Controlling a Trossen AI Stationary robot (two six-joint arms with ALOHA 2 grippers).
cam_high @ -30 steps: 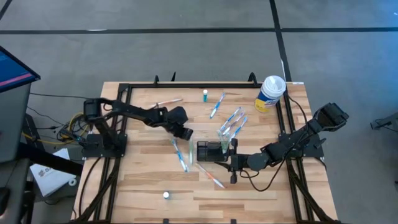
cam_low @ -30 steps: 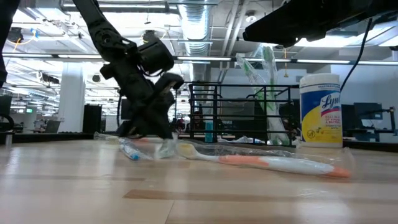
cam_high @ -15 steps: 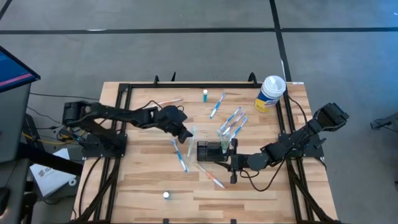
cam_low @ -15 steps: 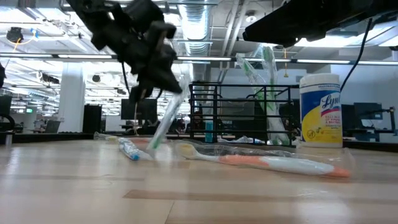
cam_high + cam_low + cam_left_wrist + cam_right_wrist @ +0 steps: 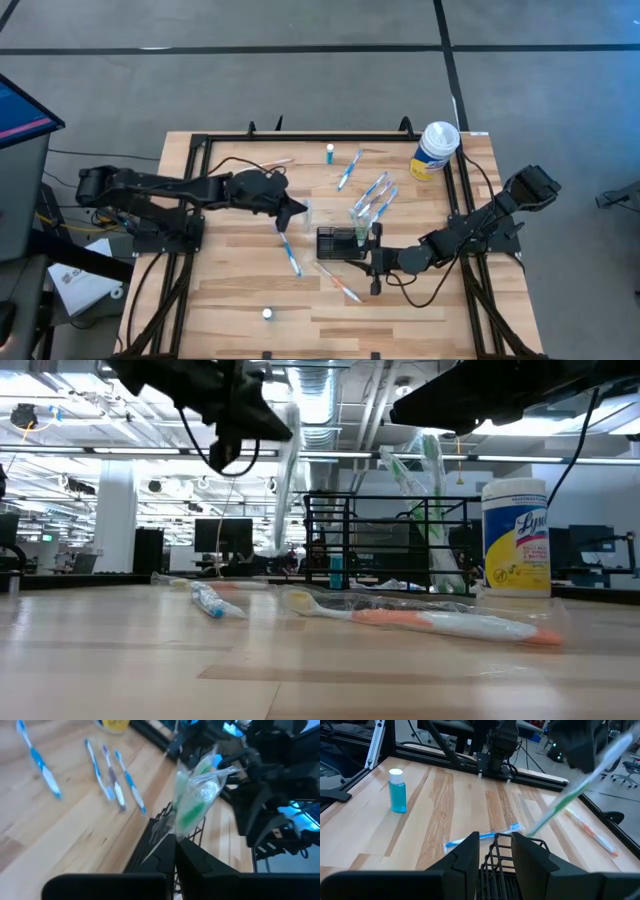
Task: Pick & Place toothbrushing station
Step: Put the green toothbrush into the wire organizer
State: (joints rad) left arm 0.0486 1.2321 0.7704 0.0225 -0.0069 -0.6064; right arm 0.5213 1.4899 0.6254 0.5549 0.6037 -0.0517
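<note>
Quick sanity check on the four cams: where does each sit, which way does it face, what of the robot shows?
High: overhead, straight down; both arms, left gripper, right gripper at the black holder.
Low: table height, level across; left arm overhead, wipes canister.
Left wrist: past its fingers, shut on a wrapped green toothbrush.
Right wrist: past its fingers to the holder's wire rim.
Shared: that toothbrush shows in both wrist views.
</note>
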